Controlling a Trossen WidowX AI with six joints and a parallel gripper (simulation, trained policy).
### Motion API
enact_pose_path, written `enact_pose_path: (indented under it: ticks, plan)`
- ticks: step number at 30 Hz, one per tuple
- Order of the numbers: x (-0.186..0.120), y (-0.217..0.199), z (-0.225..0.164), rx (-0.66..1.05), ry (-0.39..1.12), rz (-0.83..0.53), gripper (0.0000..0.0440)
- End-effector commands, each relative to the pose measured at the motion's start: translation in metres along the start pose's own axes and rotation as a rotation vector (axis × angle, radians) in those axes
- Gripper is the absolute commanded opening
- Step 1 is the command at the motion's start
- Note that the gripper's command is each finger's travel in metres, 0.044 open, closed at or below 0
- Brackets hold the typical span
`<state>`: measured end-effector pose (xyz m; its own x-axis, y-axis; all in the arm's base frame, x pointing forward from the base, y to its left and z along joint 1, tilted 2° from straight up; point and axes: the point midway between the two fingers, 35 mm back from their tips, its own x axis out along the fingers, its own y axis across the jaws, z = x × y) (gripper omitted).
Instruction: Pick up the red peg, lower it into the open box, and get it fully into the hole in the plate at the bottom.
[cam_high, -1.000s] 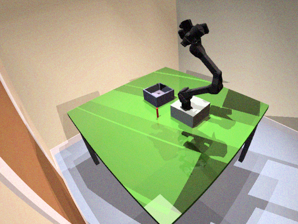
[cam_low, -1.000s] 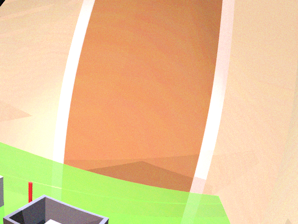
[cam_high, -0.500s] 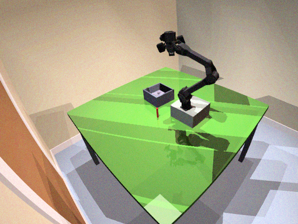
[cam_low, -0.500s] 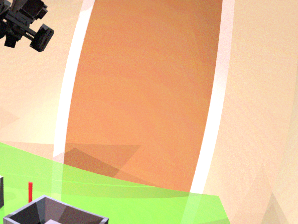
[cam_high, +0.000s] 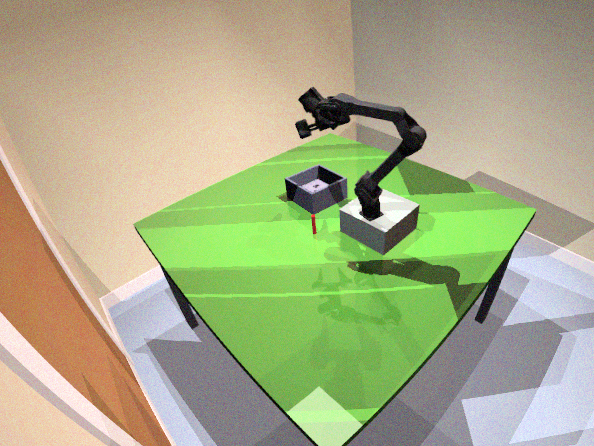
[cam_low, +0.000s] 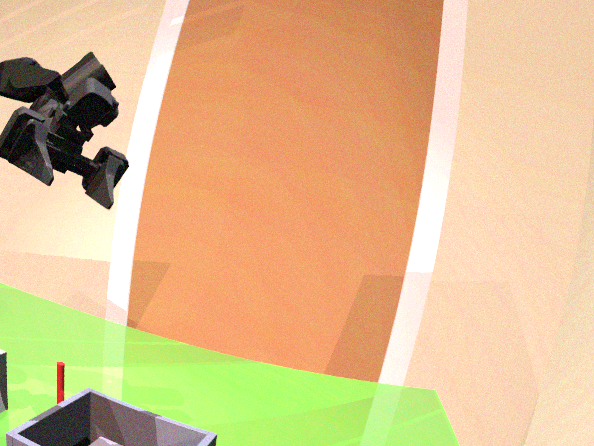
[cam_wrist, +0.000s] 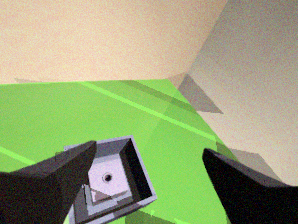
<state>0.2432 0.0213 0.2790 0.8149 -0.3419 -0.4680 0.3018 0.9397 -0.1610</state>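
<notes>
One red peg (cam_high: 314, 224) (cam_low: 60, 382) stands upright near the open box (cam_high: 314, 201) (cam_low: 150, 419) (cam_wrist: 145, 172), ungrasped; hand (cam_high: 306, 131) (cam_low: 80, 195) (cam_wrist: 151, 149) hangs high, fingers wide apart, presumably for approach.

Peg (cam_high: 314, 224) (cam_low: 60, 382) beside box (cam_high: 314, 199) (cam_low: 150, 417) (cam_wrist: 145, 175), both on table (cam_high: 240, 250) (cam_low: 280, 395) (cam_wrist: 40, 115)
</notes>
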Motion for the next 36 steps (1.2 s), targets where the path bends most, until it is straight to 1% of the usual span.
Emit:
enact_pose_path:
  ticks: [1,10,20,28,36]
  plan:
    - [0.005,0.015,-0.029,0.018,0.116,0.038,0.044]
    - [0.002,0.042,-0.096,0.095,0.42,0.059,0.044]
    - [-0.015,0.062,-0.157,0.154,0.715,-0.01,0.044]
    - [-0.025,0.076,-0.198,0.166,0.894,-0.097,0.044]
    - [-0.026,0.093,-0.232,0.182,1.011,-0.152,0.044]
